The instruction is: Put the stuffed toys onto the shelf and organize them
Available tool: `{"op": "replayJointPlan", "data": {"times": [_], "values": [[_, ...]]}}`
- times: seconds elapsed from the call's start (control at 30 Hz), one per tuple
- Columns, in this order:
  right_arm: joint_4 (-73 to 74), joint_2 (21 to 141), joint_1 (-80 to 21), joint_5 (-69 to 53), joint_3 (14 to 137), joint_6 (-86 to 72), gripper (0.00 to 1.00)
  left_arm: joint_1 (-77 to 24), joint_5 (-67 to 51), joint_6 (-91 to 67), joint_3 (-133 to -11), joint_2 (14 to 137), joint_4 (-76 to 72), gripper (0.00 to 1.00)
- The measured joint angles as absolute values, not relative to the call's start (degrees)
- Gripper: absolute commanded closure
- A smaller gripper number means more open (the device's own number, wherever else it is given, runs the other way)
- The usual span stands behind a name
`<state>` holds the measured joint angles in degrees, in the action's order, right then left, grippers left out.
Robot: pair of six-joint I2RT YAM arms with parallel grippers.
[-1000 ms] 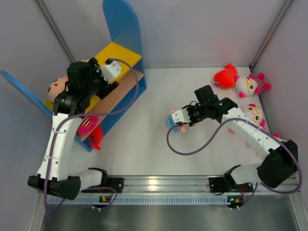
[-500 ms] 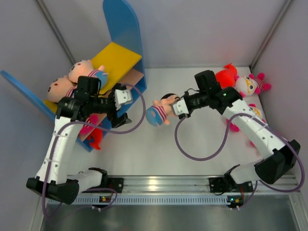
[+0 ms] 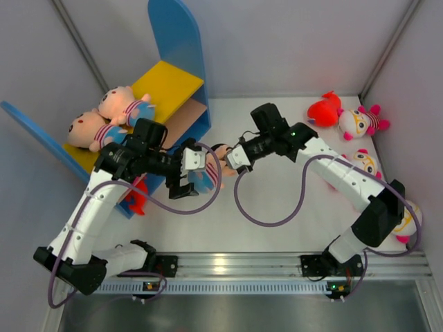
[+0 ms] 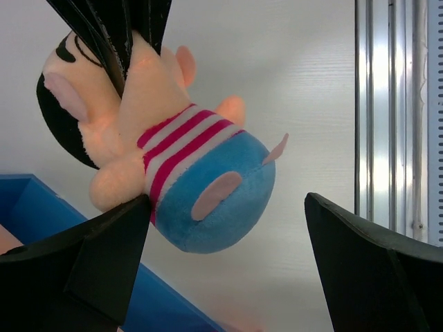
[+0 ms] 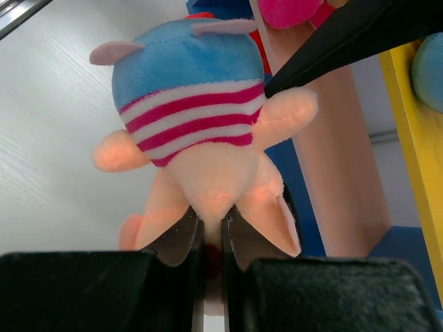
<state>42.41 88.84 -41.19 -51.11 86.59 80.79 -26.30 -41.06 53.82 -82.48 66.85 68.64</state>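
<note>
Overhead view of a white counter (image 3: 277,200) with two robot arms meeting near its middle. At the left stands the shelf (image 3: 176,48), and it is partly filled. Two peach-faced dolls in striped shirts (image 3: 86,129) (image 3: 127,105) lie side by side on its yellow upper board (image 3: 169,81). A pink-and-red plush (image 3: 131,188) sits on the tan lower board (image 3: 183,121), partly hidden by the left arm. A third peach-faced doll (image 3: 213,164) hangs in the air just in front of the shelf. The right gripper (image 3: 232,158) is pinched tight on its head, so its blue pants point toward the left arm. The left gripper (image 3: 188,176) is spread wide around the doll's body and grips nothing. In the wrist views one finger touches the doll's side near its arm, and the other stands clear. This looks like a handover about to happen, with the doll not yet on the shelf. Several toys remain well apart from the shelf in the counter's far right corner. They are a red plush (image 3: 324,111), a white-faced doll with pink feet (image 3: 358,123) just beside it, and a second white-faced doll (image 3: 365,164) nearer the right arm. Another pale toy (image 3: 410,223) sits at the right edge, mostly hidden by that arm. Roughly half the toys appear shelved, and the rest would each need carrying across.
</note>
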Motion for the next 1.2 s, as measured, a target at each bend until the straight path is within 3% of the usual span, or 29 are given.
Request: {"op": "replayJointPlan", "data": {"times": [0.07, 0.17, 0.2, 0.3, 0.37, 0.4, 0.53, 0.6, 0.73, 0.77, 1.0, 1.2], "values": [[41.6, 89.4, -41.3, -51.2, 86.8, 80.3, 1.00, -26.3, -40.2, 54.1, -82.5, 66.9, 68.7, 0.10], [41.1, 89.6, -41.4, -51.9, 87.1, 79.4, 1.00, -26.6, -39.1, 54.5, -82.5, 66.9, 68.7, 0.36], [40.9, 89.5, -41.5, -52.2, 87.1, 79.2, 1.00, -26.7, -38.8, 54.7, -82.5, 67.0, 68.7, 0.63], [40.1, 89.5, -41.7, -53.0, 87.1, 78.3, 0.98, -26.8, -38.0, 55.4, -82.5, 67.6, 68.5, 1.00], [39.4, 89.5, -41.8, -53.1, 87.0, 77.7, 0.89, -26.9, -37.8, 55.6, -82.9, 68.2, 68.6, 1.00], [38.7, 89.5, -41.8, -53.1, 86.9, 77.0, 0.75, -26.9, -37.7, 55.6, -83.1, 68.4, 68.7, 1.00], [31.5, 87.7, -41.7, -52.8, 82.0, 72.2, 0.55, -27.0, -36.1, 53.8, -84.4, 68.7, 68.4, 1.00], [26.3, 85.9, -41.4, -52.1, 78.2, 68.7, 0.35, -27.0, -34.8, 51.0, -85.5, 68.8, 67.5, 1.00], [13.4, 81.4, -40.4, -47.6, 70.8, 59.4, 0.24, -27.1, -32.8, 45.7, -90.1, 70.1, 64.4, 1.00], [9.6, 80.1, -39.9, -46.3, 68.9, 57.0, 0.08, -27.1, -32.5, 44.6, -91.3, 70.7, 63.7, 1.00], [-9.6, 67.5, -31.6, -37.4, 54.7, 42.6, 0.05, -27.3, -25.8, 34.9, -100.1, 75.6, 54.7, 1.00], [-15.4, 56.8, -27.8, -30.4, 46.7, 39.0, 0.04, -27.4, -8.9, 25.2, -106.2, 79.5, 42.4, 1.00]]}}
